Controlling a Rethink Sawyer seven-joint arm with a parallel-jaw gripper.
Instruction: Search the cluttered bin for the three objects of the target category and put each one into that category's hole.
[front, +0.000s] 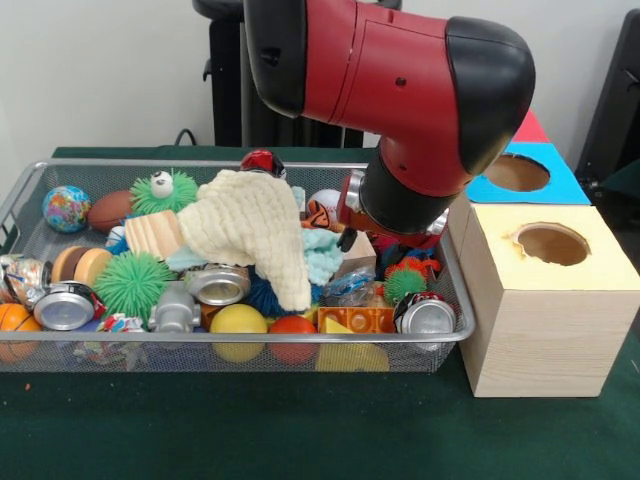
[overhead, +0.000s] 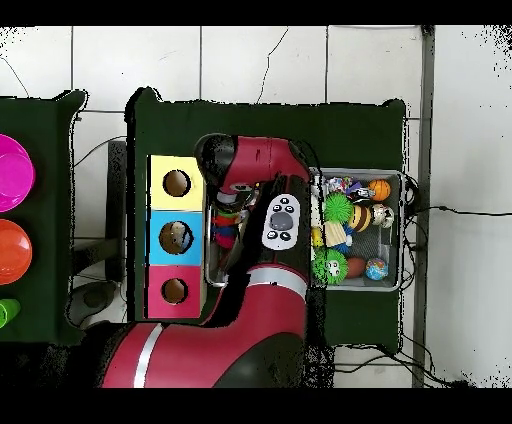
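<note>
A wire mesh bin (front: 250, 352) holds a heap of mixed objects. A cream cloth (front: 255, 225) lies draped over the middle. Around it are green spiky balls (front: 133, 283), crushed cans (front: 65, 305), a yellow ball (front: 238, 320), a red ball (front: 292, 326), a globe ball (front: 66, 208), a wooden block (front: 155, 235) and an orange brick (front: 357, 318). My gripper (front: 392, 238) is lowered into the bin's right part, mostly hidden under the arm's thick wrist (front: 405, 195). In the overhead view the arm (overhead: 262, 200) covers the bin's left half (overhead: 215, 282).
Beside the bin stands a row of wooden boxes with round holes: a yellow-topped one (front: 552, 243), a blue one (front: 516, 173) and a red one (front: 530, 128). Green cloth covers the table (front: 250, 430). Pink and orange discs (overhead: 12, 172) lie at the overhead view's left edge.
</note>
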